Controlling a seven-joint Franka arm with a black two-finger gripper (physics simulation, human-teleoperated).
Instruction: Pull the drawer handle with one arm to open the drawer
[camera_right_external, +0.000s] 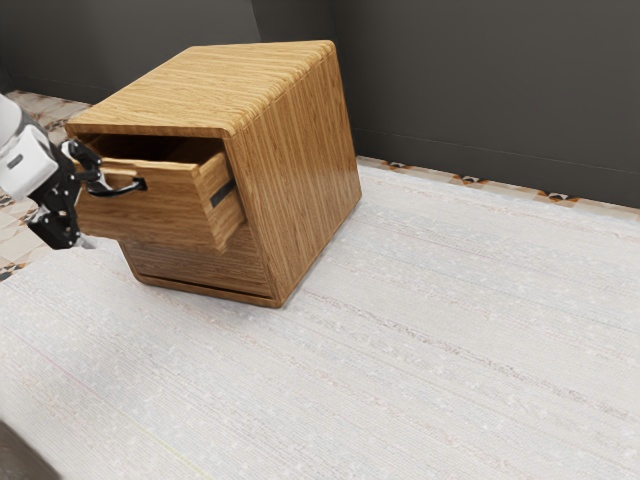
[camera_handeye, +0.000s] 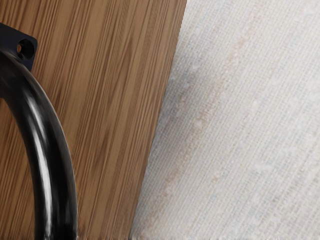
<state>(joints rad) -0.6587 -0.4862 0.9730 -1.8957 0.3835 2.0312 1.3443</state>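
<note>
**One drawer partway out, pincer at the handle**

The top drawer (camera_right_external: 160, 205) is seen standing partway out of the cabinet (camera_right_external: 295, 150). Its front is carried well clear of the cabinet's face toward the exterior view's left. A dark gap is shown above the drawer and a black rail along its side. The black handle (camera_right_external: 122, 186) is mounted across the drawer front. The pincer (camera_right_external: 88, 172) is placed at the end of the handle nearer the exterior view's left, right against it. Whether the pincer is closed on the handle or merely set around it cannot be told.

In the wrist view the handle (camera_handeye: 47, 150) is seen as a curved black bar just under the hand, fixed to the wood front by a black foot (camera_handeye: 22, 47). The front's straight edge is seen against the pale rug (camera_handeye: 240, 125).

The cabinet is set on the rug (camera_right_external: 450, 330) toward the exterior view's left. Broad open surface is left on the exterior view's right and on the near side. A dark wall (camera_right_external: 480, 80) is seen behind, apart from the cabinet.
</note>
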